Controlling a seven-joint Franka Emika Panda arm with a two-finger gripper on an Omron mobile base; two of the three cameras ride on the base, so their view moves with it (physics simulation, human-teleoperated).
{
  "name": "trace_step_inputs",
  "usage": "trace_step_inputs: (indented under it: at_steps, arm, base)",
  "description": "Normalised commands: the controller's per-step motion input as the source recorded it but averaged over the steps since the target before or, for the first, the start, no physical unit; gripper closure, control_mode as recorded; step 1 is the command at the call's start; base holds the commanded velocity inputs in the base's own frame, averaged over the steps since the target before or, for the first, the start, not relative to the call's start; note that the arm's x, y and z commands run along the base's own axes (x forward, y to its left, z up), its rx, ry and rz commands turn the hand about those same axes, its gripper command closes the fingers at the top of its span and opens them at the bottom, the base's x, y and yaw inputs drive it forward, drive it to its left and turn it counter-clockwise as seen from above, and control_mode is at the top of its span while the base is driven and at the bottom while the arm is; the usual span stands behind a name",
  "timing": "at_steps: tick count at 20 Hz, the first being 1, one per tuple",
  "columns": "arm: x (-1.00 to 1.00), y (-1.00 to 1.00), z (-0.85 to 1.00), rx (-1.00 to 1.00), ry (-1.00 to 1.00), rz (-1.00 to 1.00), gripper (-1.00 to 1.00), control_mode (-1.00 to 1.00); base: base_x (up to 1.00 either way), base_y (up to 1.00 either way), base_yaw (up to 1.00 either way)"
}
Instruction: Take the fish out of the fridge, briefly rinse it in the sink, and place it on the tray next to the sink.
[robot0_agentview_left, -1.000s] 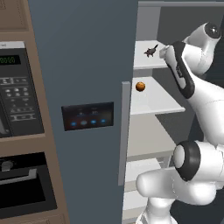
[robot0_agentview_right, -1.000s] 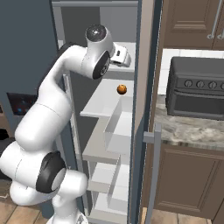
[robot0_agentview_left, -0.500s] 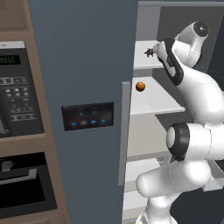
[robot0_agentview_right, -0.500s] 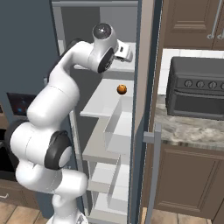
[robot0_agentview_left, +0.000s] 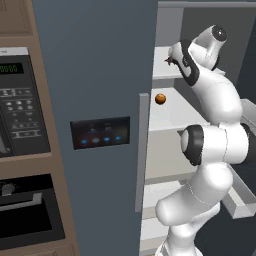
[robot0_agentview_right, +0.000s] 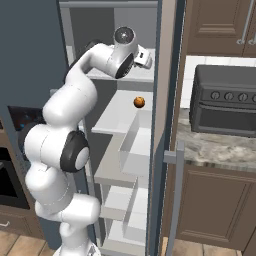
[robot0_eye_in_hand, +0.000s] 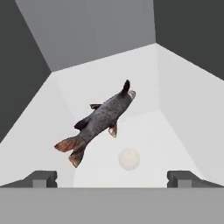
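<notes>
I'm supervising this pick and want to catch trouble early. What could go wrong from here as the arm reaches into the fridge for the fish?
1. The fish lies diagonally ahead of the open fingers, so closing without turning might catch a fin or tail and let it slip.
2. The arm fills the narrow opening by the fridge door; pulling out could clip the shelf.
3. A dropped fish may knock the orange ball below.

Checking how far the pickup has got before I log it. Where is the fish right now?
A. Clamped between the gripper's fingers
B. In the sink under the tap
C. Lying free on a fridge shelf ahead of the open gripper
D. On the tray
C: in the hand view the fish lies on the white fridge shelf, beyond the open gripper, whose fingertips stand wide apart short of it.
</notes>
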Motion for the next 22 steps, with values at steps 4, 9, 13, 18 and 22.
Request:
trace_step_inputs:
  at_steps: [4, 9, 13, 18, 22]
  arm:
    - [0.51, 0.17, 0.0, 0.08, 0.0, 0.0, -1.0, -1.0]
    - [0.23, 0.16, -0.02, 0.0, 0.0, 0.0, -1.0, -1.0]
    - [0.34, 0.03, -0.16, 0.0, 0.0, 0.0, -1.0, -1.0]
    - [0.42, 0.01, -0.2, 0.0, 0.0, 0.0, -1.0, -1.0]
    - [0.49, 0.0, -0.08, -0.01, 0.0, 0.0, -1.0, -1.0]
  base:
    - [0.0, 0.0, 0.0]
    - [0.0, 0.0, 0.0]
    - [0.0, 0.0, 0.0]
    - [0.0, 0.0, 0.0]
    - [0.0, 0.0, 0.0]
